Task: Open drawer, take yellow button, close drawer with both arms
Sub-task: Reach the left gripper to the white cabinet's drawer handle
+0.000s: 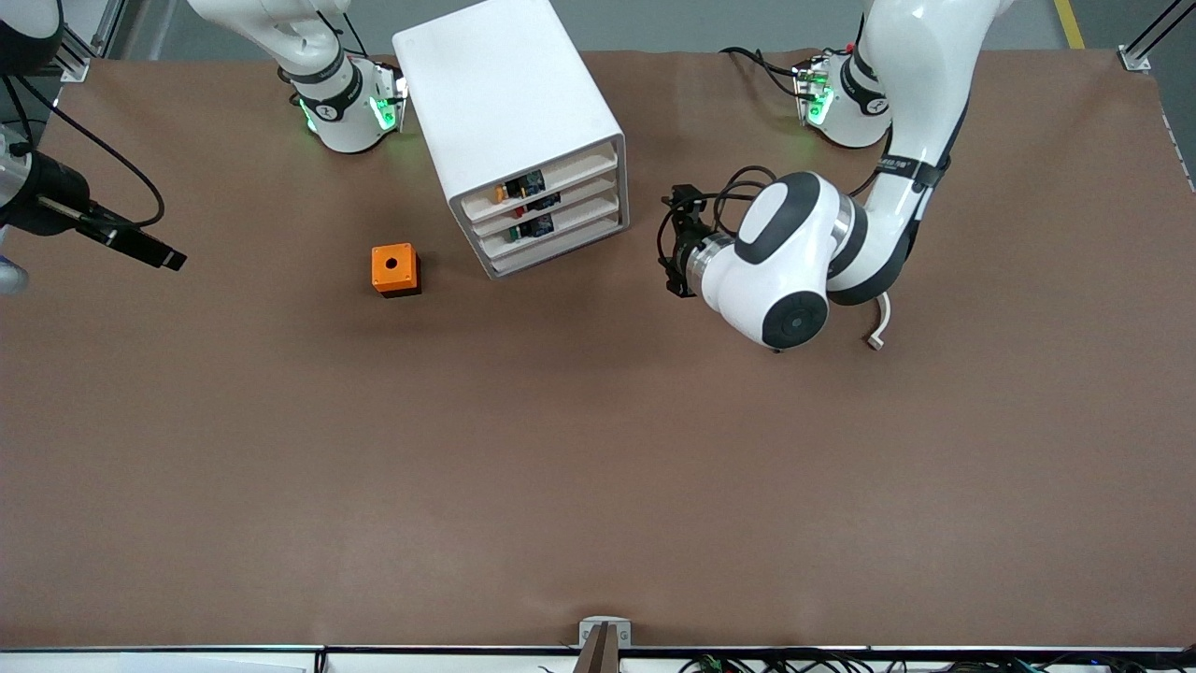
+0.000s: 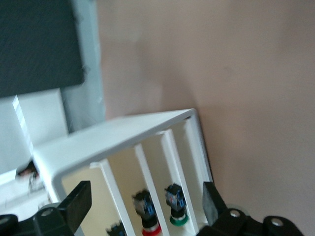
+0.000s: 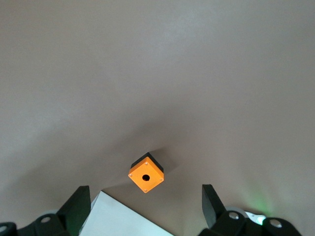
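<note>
Beside the white rounded plastic cabinet (image 1: 509,121) on the brown worktop (image 1: 598,467), the left gripper (image 1: 675,245) hovers with fingers (image 2: 78,199) apart, while the right gripper (image 3: 145,206) waits high above, fingers (image 3: 78,199) likewise apart.

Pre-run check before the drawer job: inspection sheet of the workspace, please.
Surface: brown table, mostly bare.
Job's things: cabinet standing angled; top drawer pushed in; orange-capped button inside it.
Clutter: orange cube with a hole, beside the cabinet toward the right arm's end.
Grippers: left gripper open, beside the cabinet, facing it; right gripper open, above the table.
Cables: black cables looped at the left arm's wrist.
Surroundings: grey bracket at the table's edge.
</note>
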Tool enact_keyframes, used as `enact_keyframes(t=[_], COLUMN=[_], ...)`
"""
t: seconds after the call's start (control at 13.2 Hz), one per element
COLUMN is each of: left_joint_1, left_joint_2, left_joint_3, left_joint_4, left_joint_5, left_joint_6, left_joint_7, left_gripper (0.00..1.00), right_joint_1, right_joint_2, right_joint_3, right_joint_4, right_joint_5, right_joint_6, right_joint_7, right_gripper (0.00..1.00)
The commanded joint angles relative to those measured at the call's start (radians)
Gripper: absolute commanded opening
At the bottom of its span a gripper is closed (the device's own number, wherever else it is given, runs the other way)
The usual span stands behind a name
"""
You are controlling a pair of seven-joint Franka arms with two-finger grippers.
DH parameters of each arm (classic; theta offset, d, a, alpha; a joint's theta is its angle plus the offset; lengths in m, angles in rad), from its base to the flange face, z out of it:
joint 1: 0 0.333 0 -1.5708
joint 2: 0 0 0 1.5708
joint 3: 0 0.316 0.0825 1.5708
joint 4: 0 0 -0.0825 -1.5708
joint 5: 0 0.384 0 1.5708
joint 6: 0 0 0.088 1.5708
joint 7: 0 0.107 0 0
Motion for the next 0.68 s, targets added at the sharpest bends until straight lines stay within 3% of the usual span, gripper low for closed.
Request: enact_keyframes(t=[0.0,0.08,0.15,0.61], left_joint_1=[-0.022,-0.028,-0.028,-0.094], left_joint_2=[0.06,0.08,0.103,0.152], left_joint_3=[0.001,0.002,0.001,-0.001], left_joint_4=[0.028,0.028,0.029,0.028], left_joint_5=[-0.099,-0.142,-0.194,-0.306], left_joint_6=[-0.022,-0.026,-0.027,-0.027], left_joint_7=[-0.169,-0.189,-0.218,-0.292], left_gripper=[0.99,0.92,0.78,0.75], right_joint_1=[0.064,0.09,0.107,0.219], right_joint_2=[0.013,0.019,0.022,0.073], right_joint_3=[-0.002,-0.002,-0.002,-0.002], right_joint_4=[0.003,0.004,0.006,0.058], right_joint_5=[0.012,0.019,0.028,0.082], right_joint_6=[0.008,0.009,0.009,0.023], right_joint_7=[0.157,0.185,0.215,0.429], right_gripper=[1.0,1.0,1.0,1.0])
